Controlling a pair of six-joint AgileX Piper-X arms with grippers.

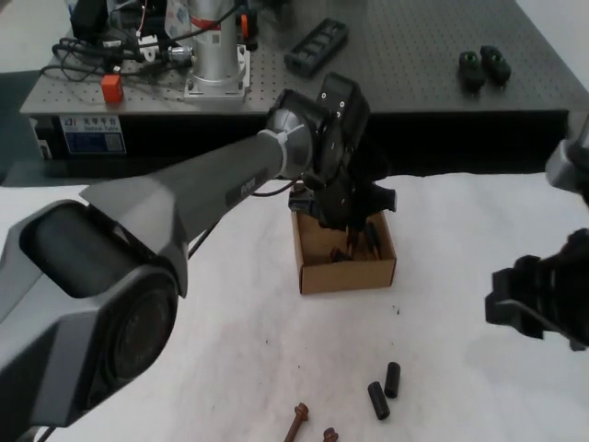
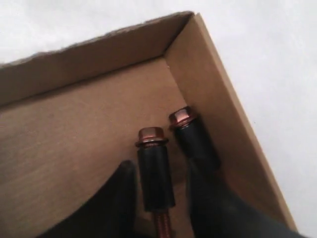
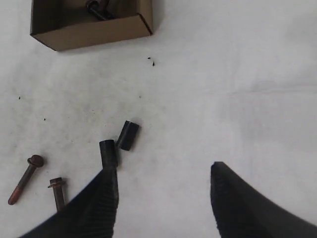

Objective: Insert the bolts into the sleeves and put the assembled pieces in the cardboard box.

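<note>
High: we look forward and down from behind the arms. Left wrist: close inside the open brown cardboard box (image 2: 99,54). Right wrist: farther back over the white bench cover (image 3: 237,89). All share that box.

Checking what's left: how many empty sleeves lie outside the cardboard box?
2. One sleeve and a second lie together on the white cover, on the near side of the cardboard box. Others may hide under the left arm.

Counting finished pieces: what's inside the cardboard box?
At least three sleeved bolts: one between fingers of the left tool, another beside the cardboard box's right wall, a third near its front wall. The tool hides the second's lower end and some floor.
</note>
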